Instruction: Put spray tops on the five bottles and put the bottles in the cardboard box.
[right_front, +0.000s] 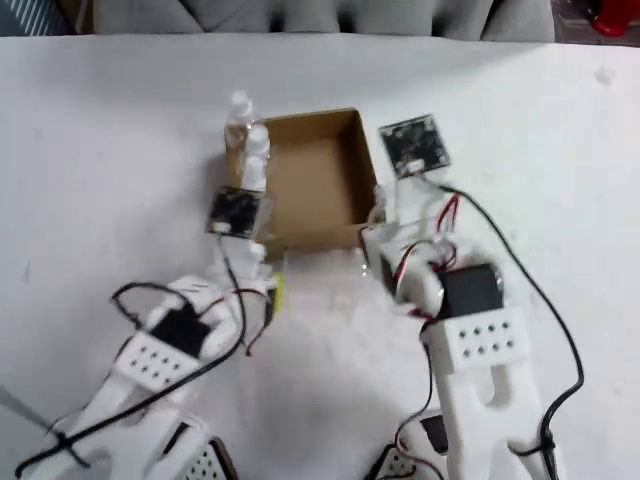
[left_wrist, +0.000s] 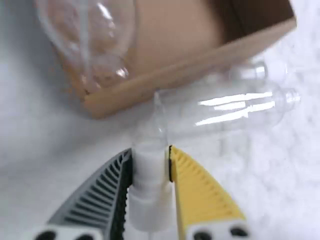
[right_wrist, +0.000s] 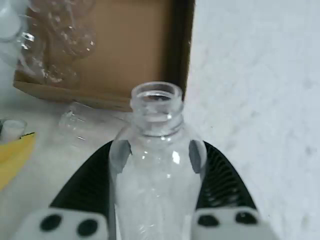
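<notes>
Cardboard box (right_front: 315, 180) mid-table. Capped bottle (right_front: 247, 140) at box's 10 o'clock corner. Loose bottles (left_wrist: 235, 107) lying on table at 6 o'clock, just beside near wall. Spray top (left_wrist: 148, 175) in left gripper (left_wrist: 150, 150) at 7 o'clock. Open bottle (right_wrist: 155, 170) in right gripper (right_wrist: 156, 150) at 4 o'clock.

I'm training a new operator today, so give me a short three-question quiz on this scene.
1. True or false: the bottle in the right claw is already capped.
2. What does the left claw grip? A) spray top B) cloth C) nothing
3. Fill in: the box has its top ____.

Key: 1 false; 2 A; 3 open.
</notes>
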